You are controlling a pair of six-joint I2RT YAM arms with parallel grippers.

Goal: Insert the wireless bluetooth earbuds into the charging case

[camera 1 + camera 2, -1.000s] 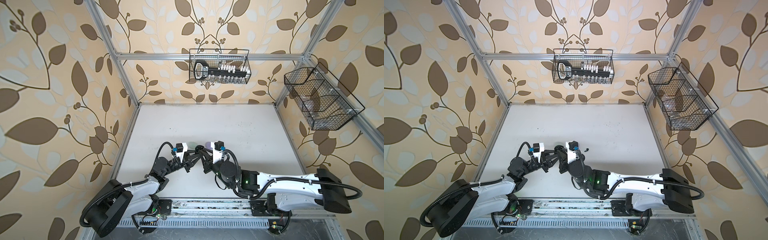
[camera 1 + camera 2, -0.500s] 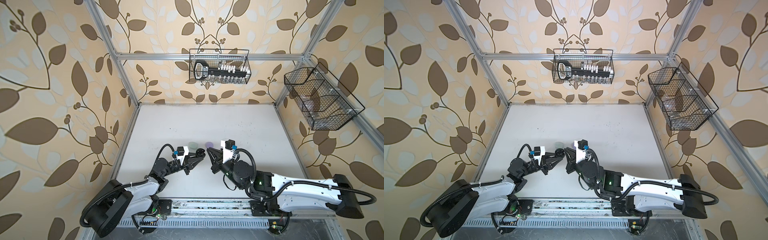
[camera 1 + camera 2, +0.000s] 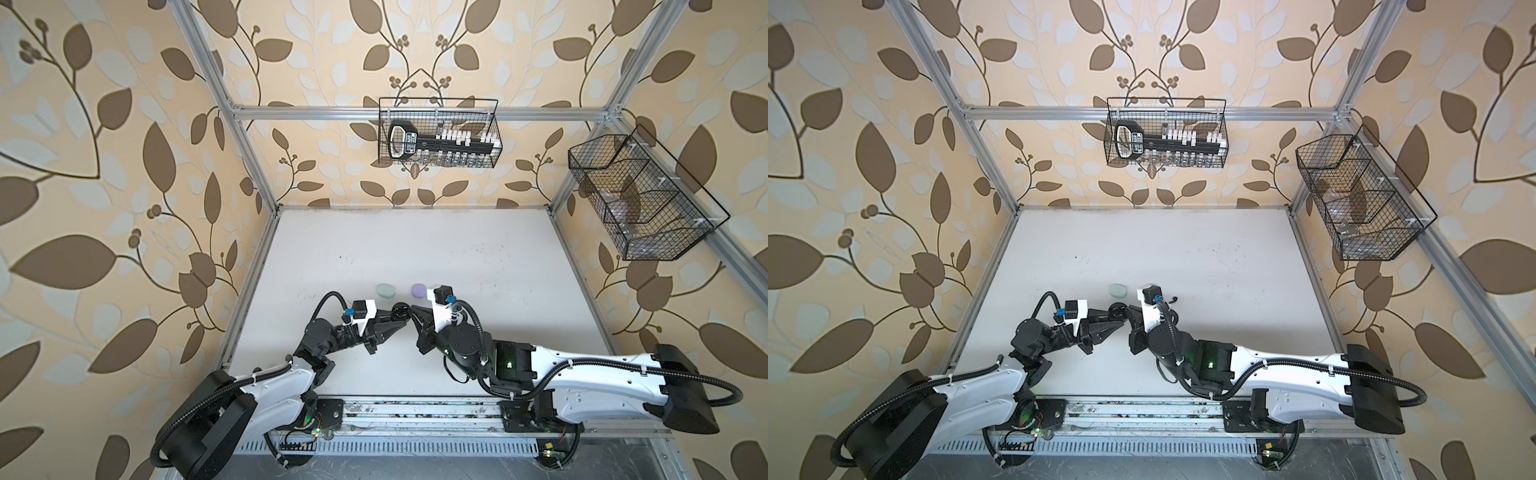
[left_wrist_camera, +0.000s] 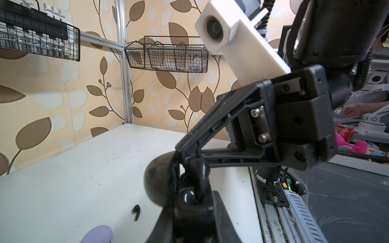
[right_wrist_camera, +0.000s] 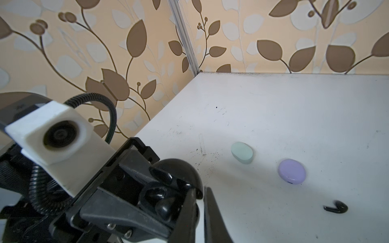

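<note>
My left gripper (image 3: pixel 395 319) (image 3: pixel 1113 321) (image 4: pixel 192 199) is shut on a black charging case (image 3: pixel 400 311) (image 3: pixel 1116 310) (image 4: pixel 157 185), held above the table with its lid open. Two glossy black earbuds (image 4: pixel 188 194) (image 5: pixel 165 207) sit in its wells. My right gripper (image 3: pixel 411 310) (image 3: pixel 1128 310) (image 5: pixel 201 189) is shut with nothing between its fingers, its tips against the open case. Another black earbud (image 4: pixel 136 211) (image 5: pixel 336 208) (image 3: pixel 1173 298) lies loose on the table.
A closed mint case (image 3: pixel 385 291) (image 3: pixel 1118 290) (image 5: pixel 242 153) and a closed lilac case (image 3: pixel 418 290) (image 5: pixel 292 171) lie just behind the grippers. Wire baskets hang on the back wall (image 3: pixel 438 133) and the right wall (image 3: pixel 640 199).
The right gripper drew back to the right, shut, then came back to the held case. The left gripper stayed shut on the case.
</note>
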